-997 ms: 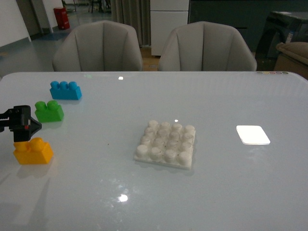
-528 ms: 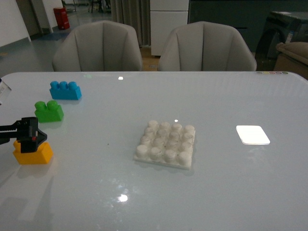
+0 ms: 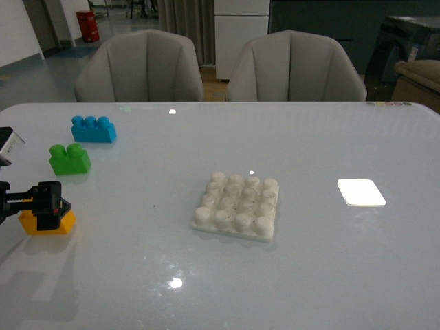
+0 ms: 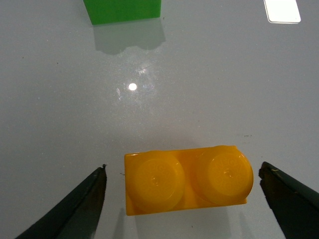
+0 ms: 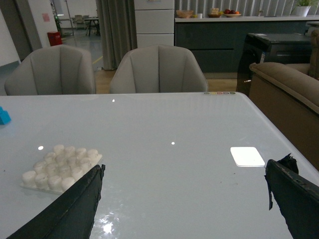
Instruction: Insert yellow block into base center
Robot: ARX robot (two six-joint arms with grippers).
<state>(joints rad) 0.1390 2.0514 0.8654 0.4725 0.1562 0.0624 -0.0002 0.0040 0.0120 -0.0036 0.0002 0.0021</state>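
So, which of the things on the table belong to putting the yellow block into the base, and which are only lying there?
For the job:
- yellow block
- base
- left gripper, open, with one finger on each side of the block

Only lying there:
- green brick
- blue brick
- flat white rectangle
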